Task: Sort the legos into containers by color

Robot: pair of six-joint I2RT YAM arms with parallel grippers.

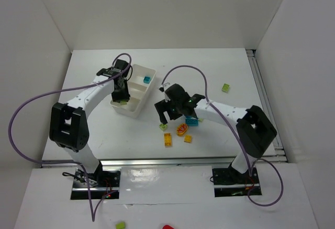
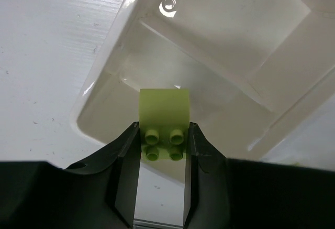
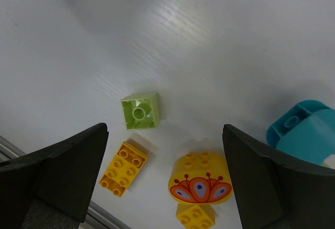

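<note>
My left gripper [image 1: 122,94] is shut on a lime green lego [image 2: 163,115] and holds it over the near compartment of the white tray [image 1: 130,110]. The left wrist view shows that compartment [image 2: 104,82] bare below the brick. A teal lego [image 1: 148,78] lies in the tray's far compartment. My right gripper [image 1: 170,116] is open and empty above loose legos: a lime one [image 3: 140,110], a yellow one [image 3: 123,168], a yellow domed piece with an orange pattern [image 3: 201,184], a small yellow one [image 3: 195,216] and a teal one [image 3: 303,132].
Another lime lego [image 1: 225,87] lies alone at the far right of the table. A lime brick [image 1: 121,224] and a red piece [image 1: 167,227] lie off the table, in front of the arm bases. White walls close in the table.
</note>
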